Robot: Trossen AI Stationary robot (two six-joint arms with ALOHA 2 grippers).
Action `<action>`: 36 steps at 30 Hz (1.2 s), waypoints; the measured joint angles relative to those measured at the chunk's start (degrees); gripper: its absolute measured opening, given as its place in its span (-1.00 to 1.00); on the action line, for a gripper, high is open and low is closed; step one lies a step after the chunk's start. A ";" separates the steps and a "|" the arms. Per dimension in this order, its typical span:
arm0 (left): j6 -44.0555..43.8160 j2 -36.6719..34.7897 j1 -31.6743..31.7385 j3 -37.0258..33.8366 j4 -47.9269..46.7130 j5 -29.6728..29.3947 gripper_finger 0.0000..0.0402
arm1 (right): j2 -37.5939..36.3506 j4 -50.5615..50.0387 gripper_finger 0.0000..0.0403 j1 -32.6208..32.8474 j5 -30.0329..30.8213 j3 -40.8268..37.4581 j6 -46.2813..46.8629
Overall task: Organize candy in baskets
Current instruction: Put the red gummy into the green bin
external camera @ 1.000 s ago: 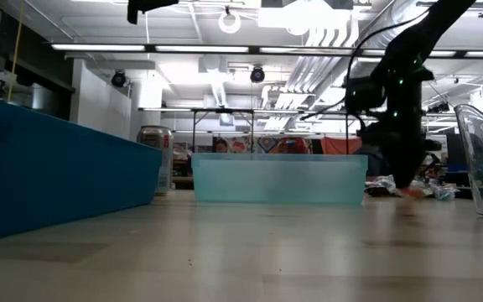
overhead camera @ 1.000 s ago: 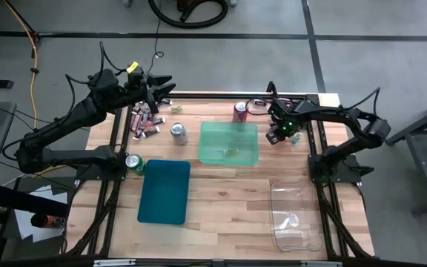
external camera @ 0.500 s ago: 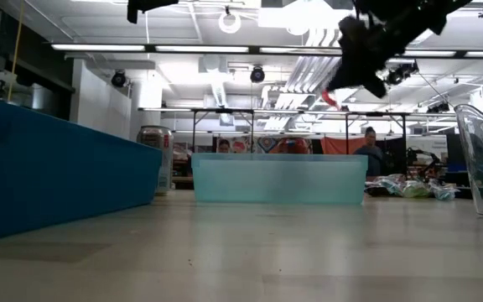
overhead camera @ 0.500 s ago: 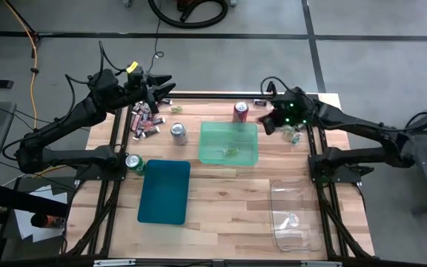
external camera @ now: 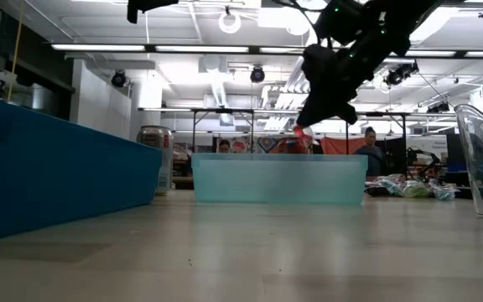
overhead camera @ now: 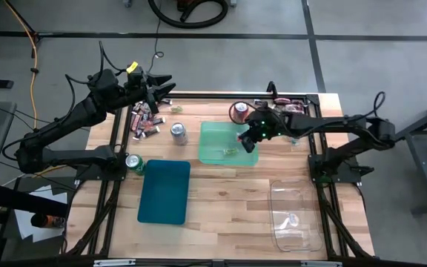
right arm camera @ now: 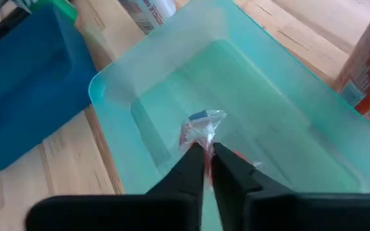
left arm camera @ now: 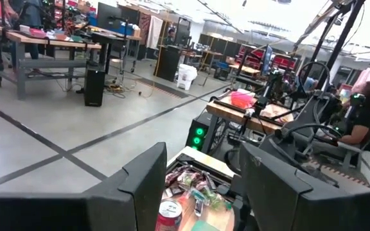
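One candy (right arm camera: 201, 130) pinched by the right hand (right arm camera: 207, 151) above the light green basket (right arm camera: 140, 77).

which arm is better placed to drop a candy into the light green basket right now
The right. Its gripper is shut on a candy directly above the light green basket. The left gripper hovers open over the candy pile at the table's far edge.

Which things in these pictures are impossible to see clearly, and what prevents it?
- High view: the candy held by the right tool is hidden under the arm; the right wrist view shows it.
- High view: candies inside the light green basket are too small to identify.
- Low view: contents of the dark teal basket are hidden by its opaque wall.
- Left wrist view: the candy pile is partly covered by the left tool.
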 joint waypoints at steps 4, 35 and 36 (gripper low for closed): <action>-0.01 0.00 0.00 0.00 -0.02 0.00 -0.08 | 1.70 -3.39 -0.47 0.02 1.49 2.85 -1.22; -10.66 16.97 14.44 10.90 -55.11 -19.00 -0.08 | -1.24 -22.01 0.14 -5.88 -0.73 19.75 -12.11; -10.61 18.67 15.80 10.81 -58.25 -18.56 -0.08 | -1.86 -21.93 0.14 -5.88 -0.70 19.75 -11.91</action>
